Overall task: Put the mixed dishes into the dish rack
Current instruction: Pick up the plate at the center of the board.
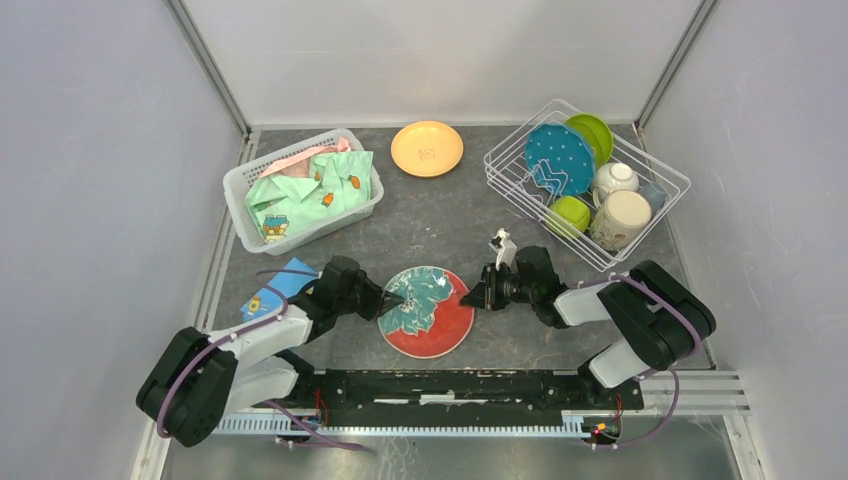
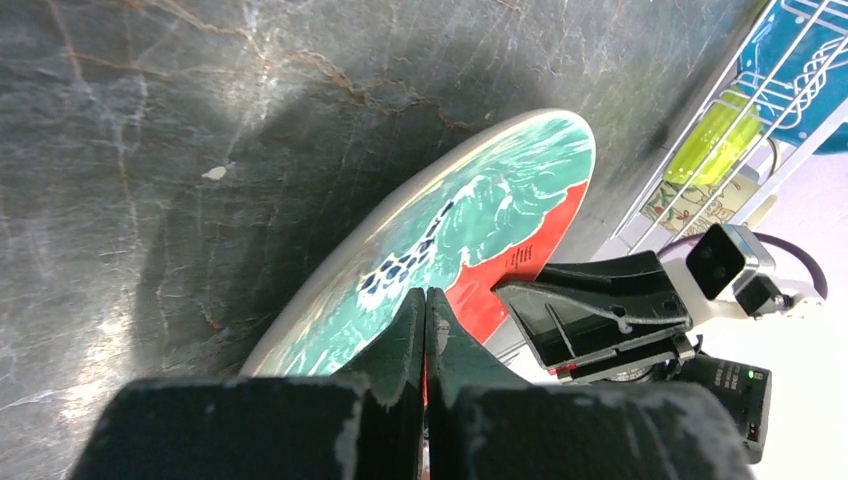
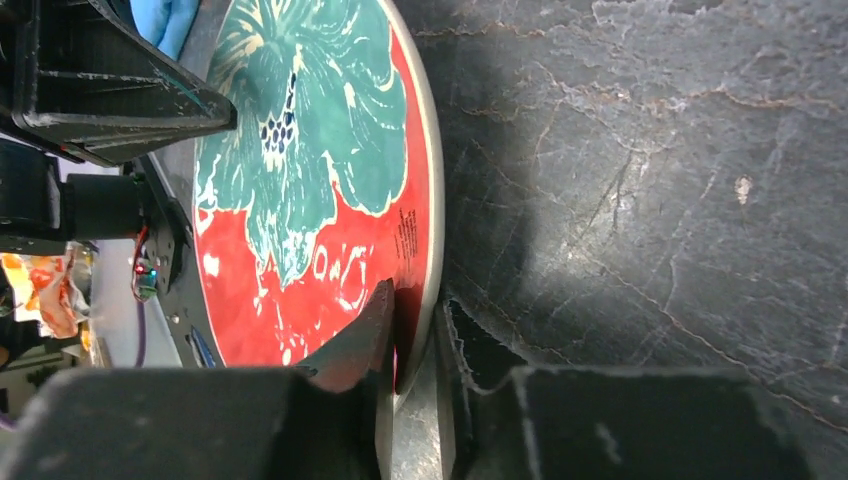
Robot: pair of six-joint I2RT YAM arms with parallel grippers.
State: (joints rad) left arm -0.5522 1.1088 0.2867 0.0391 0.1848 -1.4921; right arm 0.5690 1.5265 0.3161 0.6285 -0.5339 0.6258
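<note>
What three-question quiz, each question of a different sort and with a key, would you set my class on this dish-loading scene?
1. Fill in: the orange plate lies on the ___, outside the dish rack.
2. The red plate lies: A in the dish rack; B between the left tool and right tool; C on the orange plate.
3. True or false: the left tool is open.
Key: 1 table; 2 B; 3 false.
</note>
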